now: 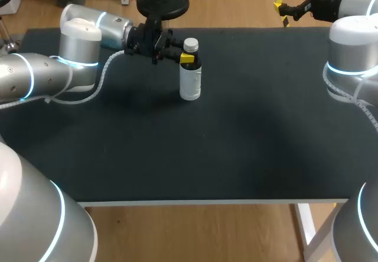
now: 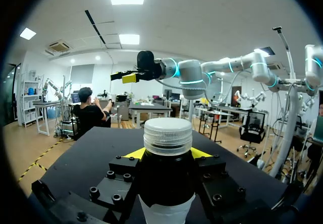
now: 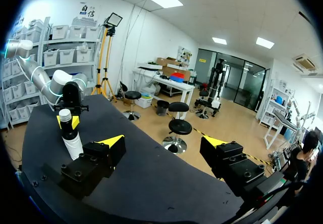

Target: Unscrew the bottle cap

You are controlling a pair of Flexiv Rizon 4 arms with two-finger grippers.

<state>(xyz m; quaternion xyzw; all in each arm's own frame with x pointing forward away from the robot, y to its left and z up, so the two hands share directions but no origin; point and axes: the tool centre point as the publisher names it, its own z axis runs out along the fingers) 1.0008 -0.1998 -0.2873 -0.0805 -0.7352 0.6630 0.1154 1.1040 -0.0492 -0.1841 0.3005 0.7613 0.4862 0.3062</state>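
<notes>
Dark matte table [image 1: 236, 156], pale edge along the near side. Towards the far side, about midway between left and right, a bottle [image 1: 190, 82], upright on the surface. White lower body, dark shoulder, white ribbed cap [image 1: 191, 43] seated on the neck.

From the left, the left arm [image 1: 77, 49], stretched low over the far part of the table, wrist level and pointed right. At its end the left gripper [image 1: 186, 57], clamped on the bottle just under the cap, a yellow tip at the dark shoulder. In the left wrist view, the hold from close: bottle [image 2: 164, 183] filling the gap between the black finger blocks. Yellow tips showing at both sides just beyond it, cap [image 2: 167, 135] standing above the fingers.

At the far right, the right arm [image 1: 348, 43], raised, with the right gripper [image 1: 281, 11] held above the table's far edge, well apart from the bottle. Fingers spread wide apart. In the right wrist view, the right gripper [image 3: 164, 143] gaping over the table. Well ahead of it and off to one side, the bottle [image 3: 70, 138] and its cap [image 3: 64, 115], pinched from both sides by the left gripper [image 3: 66, 122]. Seen from the left wrist, the right gripper [image 2: 123, 76] high beyond the cap.
</notes>
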